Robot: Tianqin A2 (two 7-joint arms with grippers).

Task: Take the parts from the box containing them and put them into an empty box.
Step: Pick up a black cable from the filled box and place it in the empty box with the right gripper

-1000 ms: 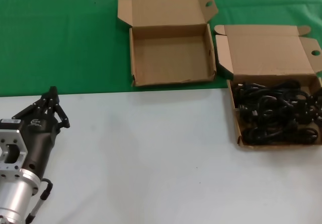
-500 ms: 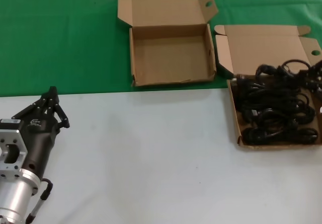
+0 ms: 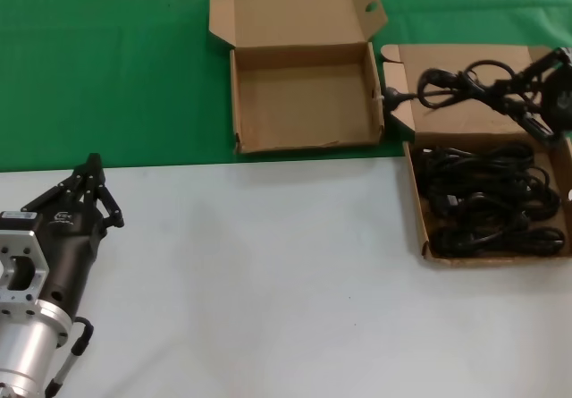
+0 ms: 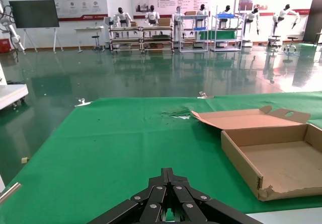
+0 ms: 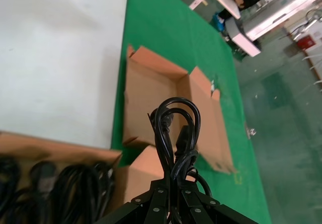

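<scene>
The box with the cords (image 3: 418,203) stands at the right, its flat notched lid (image 3: 469,94) open behind it. Several black looped cords (image 3: 492,197) lie in it. My right gripper (image 3: 523,85) is shut on one black cord bundle (image 3: 451,85) and holds it in the air over that lid; the cord also shows in the right wrist view (image 5: 176,133), hanging past the fingertips. The empty box (image 3: 304,98) with splayed flaps stands left of it on the green cloth, and shows in the right wrist view (image 5: 151,98) too. My left gripper (image 3: 92,163) is shut and empty, parked at the near left.
A green cloth (image 3: 107,67) covers the far half of the table and a white surface (image 3: 268,273) the near half. In the left wrist view the empty box (image 4: 274,156) lies ahead to the right on the cloth.
My right gripper has come into view and lifted one cord bundle out of the box, up and leftward over the lid. The left arm has not moved.
</scene>
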